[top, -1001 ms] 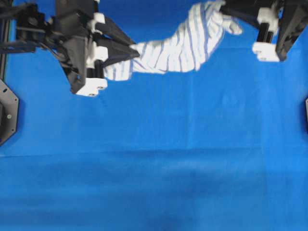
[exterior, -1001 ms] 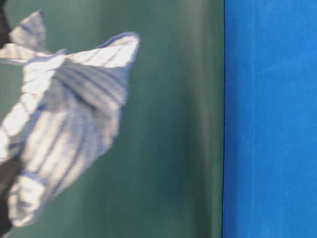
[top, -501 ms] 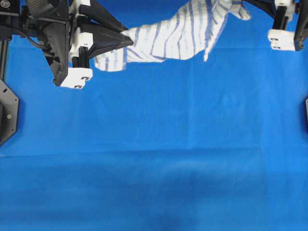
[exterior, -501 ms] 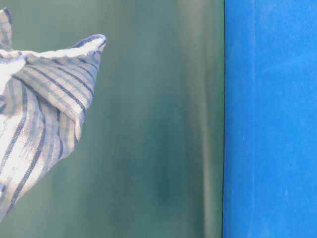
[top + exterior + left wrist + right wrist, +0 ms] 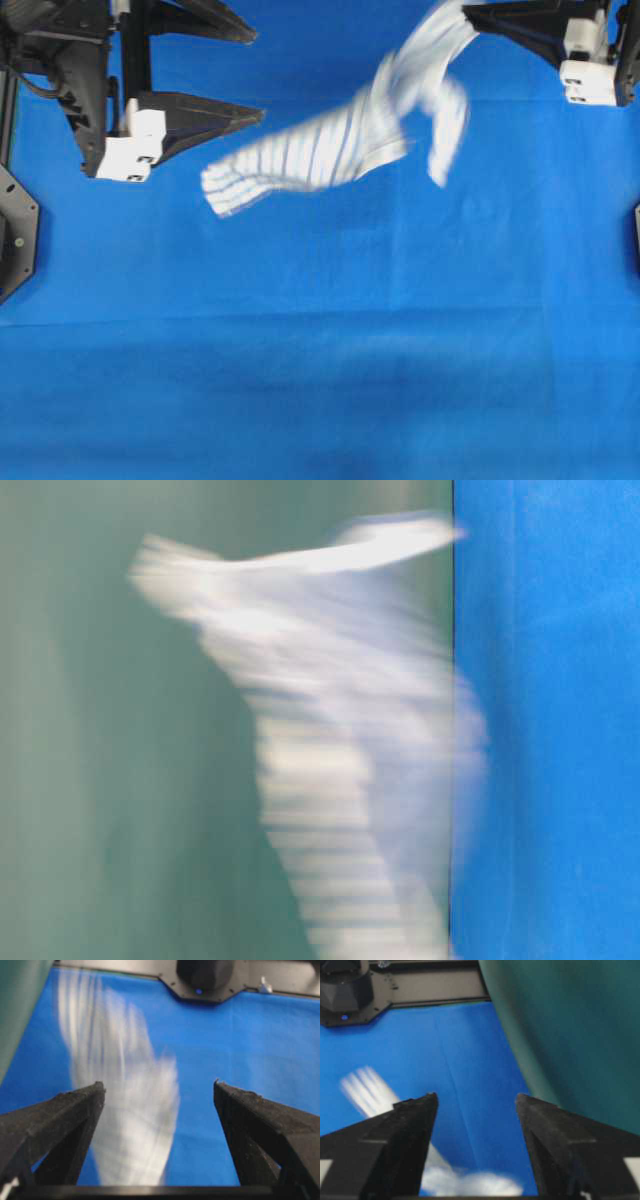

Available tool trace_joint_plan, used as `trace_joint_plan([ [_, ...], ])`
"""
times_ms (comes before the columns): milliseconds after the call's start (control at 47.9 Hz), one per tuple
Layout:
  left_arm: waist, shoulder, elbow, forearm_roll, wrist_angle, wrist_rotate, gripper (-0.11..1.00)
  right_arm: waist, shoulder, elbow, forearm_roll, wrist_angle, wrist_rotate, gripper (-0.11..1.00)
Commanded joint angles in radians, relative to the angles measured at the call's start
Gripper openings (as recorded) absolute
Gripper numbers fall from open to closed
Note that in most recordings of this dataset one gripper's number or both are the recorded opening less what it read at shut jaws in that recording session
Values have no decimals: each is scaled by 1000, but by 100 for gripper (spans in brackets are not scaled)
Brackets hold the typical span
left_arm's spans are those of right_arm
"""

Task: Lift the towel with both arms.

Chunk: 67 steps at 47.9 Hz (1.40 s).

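The towel (image 5: 330, 150), white with thin blue stripes, hangs loose and motion-blurred in mid-air over the blue tablecloth (image 5: 320, 380), with neither gripper touching it. My left gripper (image 5: 258, 75) stands wide open at the top left, its lower finger just left of the cloth's end. In the left wrist view the towel (image 5: 125, 1110) streaks below the open left gripper (image 5: 159, 1083). My right gripper (image 5: 476, 1096) is open too, with towel (image 5: 470, 1182) blurred beneath it. One of its fingers (image 5: 520, 25) shows at the overhead view's top right. The table-level view shows the towel (image 5: 340, 760) as a smear.
A green backdrop (image 5: 100, 780) rises behind the table. Black arm bases sit at the far edges in the wrist views (image 5: 205, 977) (image 5: 342, 990). Black mounting plates (image 5: 15, 240) (image 5: 636, 235) flank the cloth-covered table.
Both grippers were shut on the towel's ends, holding it stretched up high. Both have now opened, and the towel has dropped away from them.
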Motion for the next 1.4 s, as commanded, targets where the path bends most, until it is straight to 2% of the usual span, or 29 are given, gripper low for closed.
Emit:
trace_joint_plan([
  [0,2,-20,-8,2,-23,3,91,2,-9,-23,-2,-6,-2,64],
  [209,2,-9,11,2,-37,6,92,2,-9,2,0,-14,8,66],
  [730,28,55,275,3,-284,9,92,2,15,295,2,-216,86,66],
  [1064,28,176,377,3,-408,9,92,-5,94,439,3,-353,117,66],
  [1377,28,334,428,3,-529,9,92,-18,201,537,3,-515,129,66],
])
